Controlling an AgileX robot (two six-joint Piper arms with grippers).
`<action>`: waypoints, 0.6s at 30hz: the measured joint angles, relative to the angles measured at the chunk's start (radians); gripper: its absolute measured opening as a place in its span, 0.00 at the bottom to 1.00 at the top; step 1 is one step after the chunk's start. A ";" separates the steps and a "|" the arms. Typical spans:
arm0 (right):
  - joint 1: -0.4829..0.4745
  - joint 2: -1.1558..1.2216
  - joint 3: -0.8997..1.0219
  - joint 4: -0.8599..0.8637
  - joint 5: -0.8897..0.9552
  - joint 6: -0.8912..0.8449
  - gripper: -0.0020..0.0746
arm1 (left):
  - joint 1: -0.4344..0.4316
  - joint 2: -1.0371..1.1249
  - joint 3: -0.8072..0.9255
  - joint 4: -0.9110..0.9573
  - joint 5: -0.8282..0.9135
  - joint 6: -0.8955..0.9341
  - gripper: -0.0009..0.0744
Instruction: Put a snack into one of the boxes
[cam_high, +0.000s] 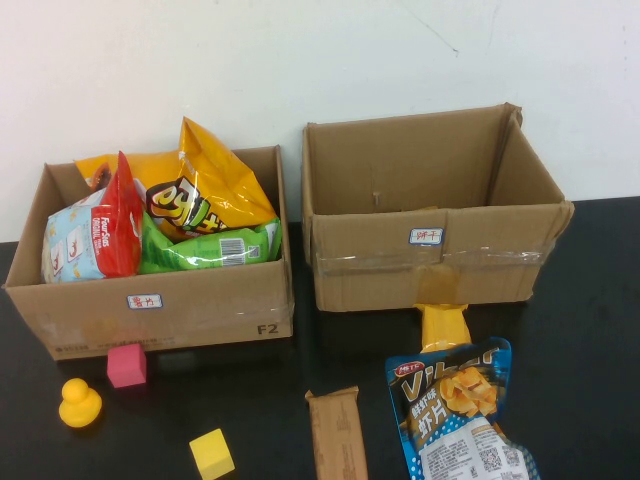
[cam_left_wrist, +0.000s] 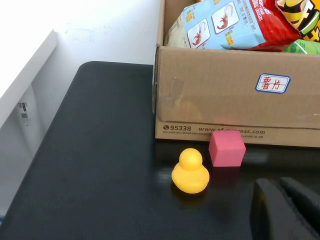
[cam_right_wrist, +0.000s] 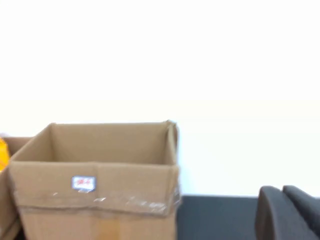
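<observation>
Black counter (cam_high: 590, 330) held a blue snack bag (cam_high: 455, 410) before the empty box (cam_high: 430, 235); the closed, empty right gripper (cam_right_wrist: 289, 212) should open, while the left gripper (cam_left_wrist: 285, 210), seemingly closed, idled high above the counter.

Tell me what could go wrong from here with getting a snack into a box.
1. The left box is already heaped with bags; another may slide off. The right box looks empty from here.
2. The blue chip bag lies close against a yellow packet at the right box's foot; a grasp may catch both.
3. Left gripper sits high above the counter, clear of the duck and pink cube. Right gripper is shut and must open first.
</observation>
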 joint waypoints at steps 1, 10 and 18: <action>0.000 -0.002 -0.010 -0.017 0.002 0.000 0.03 | 0.000 0.000 0.000 0.000 0.000 0.000 0.01; 0.000 0.146 -0.078 -0.057 0.178 -0.078 0.03 | 0.000 0.000 0.000 0.000 0.000 0.000 0.01; 0.000 0.532 -0.422 -0.070 0.515 -0.316 0.02 | 0.000 0.000 0.000 0.000 0.000 0.000 0.01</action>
